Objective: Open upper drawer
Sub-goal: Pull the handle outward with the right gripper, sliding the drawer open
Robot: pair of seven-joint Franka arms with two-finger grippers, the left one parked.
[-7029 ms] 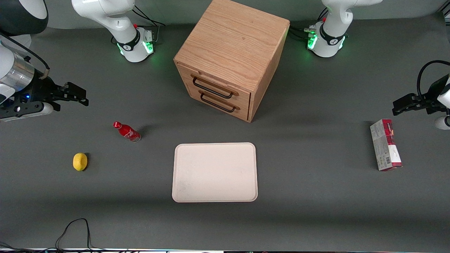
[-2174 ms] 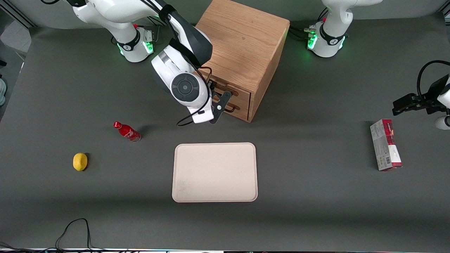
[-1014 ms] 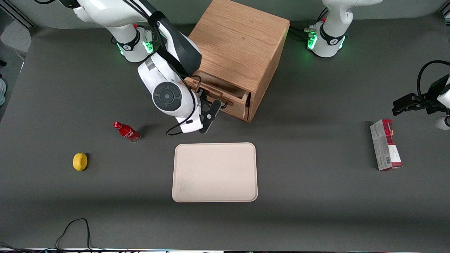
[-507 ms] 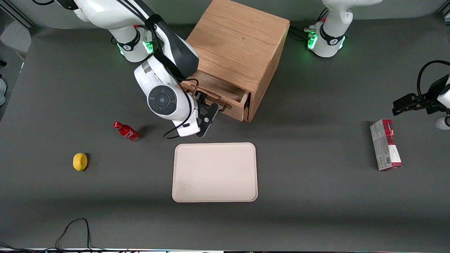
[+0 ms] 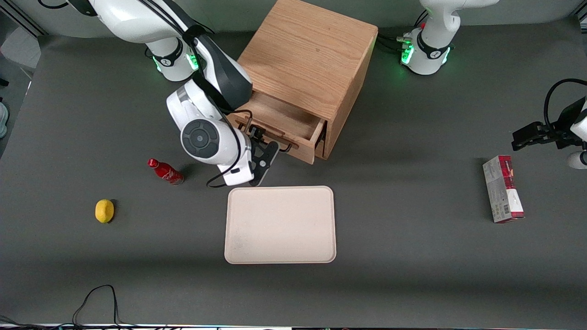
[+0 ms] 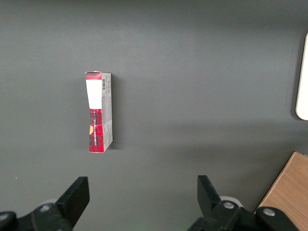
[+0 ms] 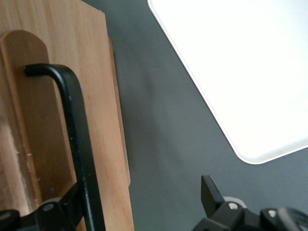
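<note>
The upper drawer (image 5: 279,126) stands pulled partway out of the front of the oak cabinet (image 5: 305,64), its bare wooden floor showing, and the right arm's gripper (image 5: 262,155) sits right at the drawer's front panel, well above the table and nearer the front camera than the cabinet. In the wrist view the black wire handle (image 7: 77,139) runs up between the two fingers (image 7: 211,192), and the jaws stand wide, one finger at the handle's side and the other well clear over the grey mat, so the bar looks hooked rather than pinched. That makes sense for a pull: a thin wire only needs something behind it to drag the box along its runners. The arm is angled so its wrist trails toward the cream tray (image 5: 279,224), in line with the drawer's travel, which should keep the box from jamming sideways. I'd judge the job well along, with perhaps a little more travel available. The red bottle (image 5: 165,171) and the lemon (image 5: 104,211) lie toward the working arm's end, out of the drawer's path.
</note>
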